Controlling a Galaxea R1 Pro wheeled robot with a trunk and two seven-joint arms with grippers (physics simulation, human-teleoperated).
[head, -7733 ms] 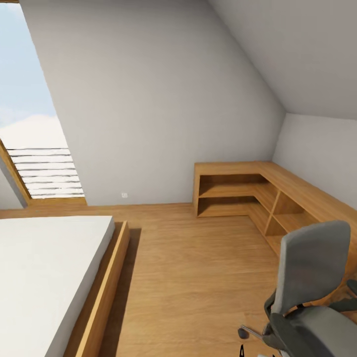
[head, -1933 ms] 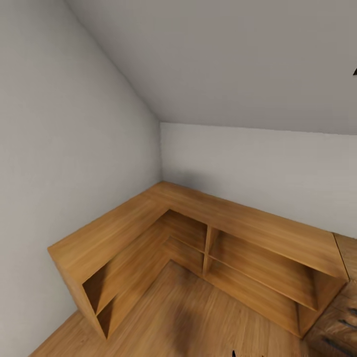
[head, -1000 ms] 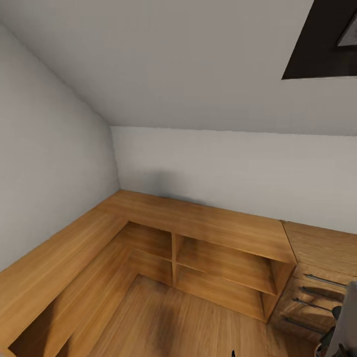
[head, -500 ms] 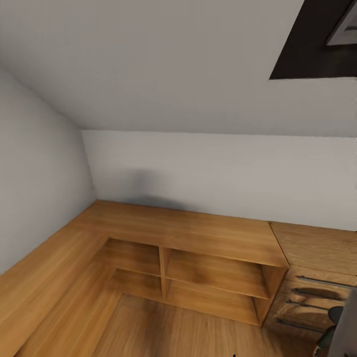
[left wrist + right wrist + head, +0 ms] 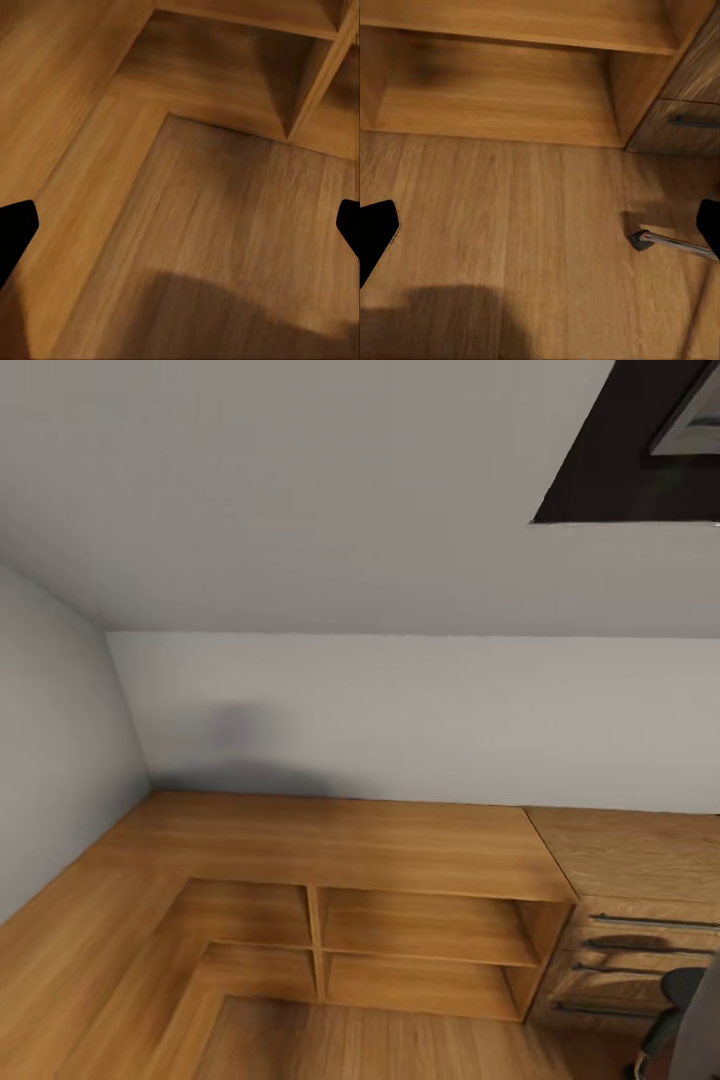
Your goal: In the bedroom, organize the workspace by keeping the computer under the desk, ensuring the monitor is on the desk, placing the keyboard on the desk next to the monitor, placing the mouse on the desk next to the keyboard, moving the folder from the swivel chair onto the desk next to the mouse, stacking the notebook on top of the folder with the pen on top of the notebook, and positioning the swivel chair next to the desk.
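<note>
A sliver of the grey swivel chair [image 5: 692,1008] shows at the head view's lower right edge. One leg of its base, with a castor [image 5: 669,241], lies on the floor in the right wrist view. My left gripper [image 5: 180,225] hangs open over bare wooden floor, nothing between its black fingertips [image 5: 15,234]. My right gripper [image 5: 540,234] is open too, above the floor in front of the shelf, also holding nothing. The computer, monitor, keyboard, mouse, folder, notebook and pen are out of view.
A low L-shaped wooden shelf unit [image 5: 330,842] runs along the left and far walls, its open compartments [image 5: 420,930] bare. To its right stands a wooden drawer unit [image 5: 640,950] with dark handles. A dark skylight [image 5: 640,440] sits in the sloped ceiling.
The whole picture has shifted: the camera has turned right, away from the bed and window. The shelf corner slid left, and the skylight and drawers came into view; only the chair's edge still shows.
</note>
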